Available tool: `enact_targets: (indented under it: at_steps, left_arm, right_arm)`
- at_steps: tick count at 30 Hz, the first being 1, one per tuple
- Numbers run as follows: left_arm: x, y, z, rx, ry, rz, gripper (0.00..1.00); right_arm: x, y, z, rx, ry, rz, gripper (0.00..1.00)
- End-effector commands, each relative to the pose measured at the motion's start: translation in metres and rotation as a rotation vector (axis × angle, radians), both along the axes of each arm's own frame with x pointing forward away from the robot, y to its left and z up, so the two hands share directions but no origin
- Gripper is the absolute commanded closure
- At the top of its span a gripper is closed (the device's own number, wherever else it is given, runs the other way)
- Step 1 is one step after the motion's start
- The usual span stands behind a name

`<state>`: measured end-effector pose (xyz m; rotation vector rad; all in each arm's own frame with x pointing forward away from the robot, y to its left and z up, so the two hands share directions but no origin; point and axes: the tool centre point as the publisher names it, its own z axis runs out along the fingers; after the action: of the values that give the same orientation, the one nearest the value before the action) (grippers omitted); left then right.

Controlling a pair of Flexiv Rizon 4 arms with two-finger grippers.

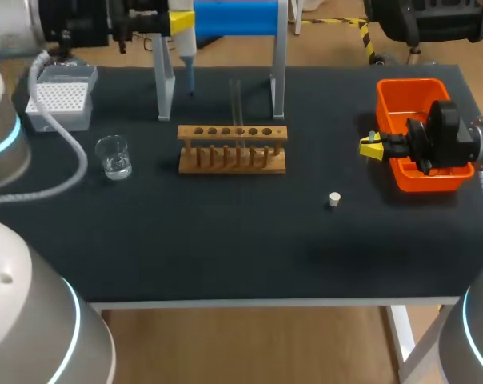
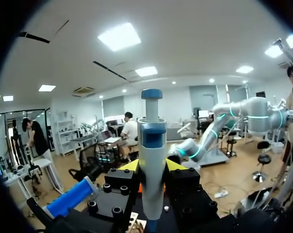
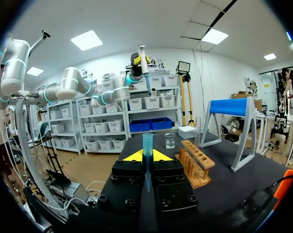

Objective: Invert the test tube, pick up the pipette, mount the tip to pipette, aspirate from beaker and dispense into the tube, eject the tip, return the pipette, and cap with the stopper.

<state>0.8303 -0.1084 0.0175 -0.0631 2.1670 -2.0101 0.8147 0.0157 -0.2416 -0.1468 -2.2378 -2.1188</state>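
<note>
With the left fingers [image 2: 129, 166] pinching the pipette [image 2: 152, 160] by the stand [image 1: 225, 18] and the right fingers [image 3: 132, 156] pinching a tip [image 3: 147, 145] beside the bin [image 1: 409, 84], a tilted tip might jam or slip during mounting.

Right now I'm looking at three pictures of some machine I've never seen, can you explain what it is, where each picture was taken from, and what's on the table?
It is a robot with two arms at a dark table. One picture looks down from above and behind it; the two round ones come from a camera on each wrist. The left hand grips a white pipette. The right hand holds a blue pipette tip by the orange bin. On the table are a tip box, a glass beaker, a wooden rack with one test tube upright, and a white stopper.
</note>
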Motion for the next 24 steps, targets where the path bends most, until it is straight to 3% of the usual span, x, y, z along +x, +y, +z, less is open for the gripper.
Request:
enact_targets:
  at_steps: [1, 7, 17, 24]
  left_arm:
    - [0.004, 0.004, 0.003, 0.072, 0.059, -0.705, 1.0]
    - [0.004, 0.004, 0.003, 0.072, 0.059, -0.705, 1.0]
    - [-0.015, 0.009, -0.002, 0.11, 0.118, -0.407, 1.0]
    - [-0.025, 0.012, -0.002, 0.096, 0.106, -0.292, 1.0]
  right_arm:
    - [-0.001, -0.001, 0.001, -0.002, 0.0, 0.0, 1.0]
    - [-0.001, -0.001, 0.001, -0.002, 0.0, 0.0, 1.0]
    - [-0.001, -0.001, 0.001, -0.002, 0.0, 0.0, 1.0]
    - [-0.001, -0.001, 0.001, -0.002, 0.0, 0.0, 1.0]
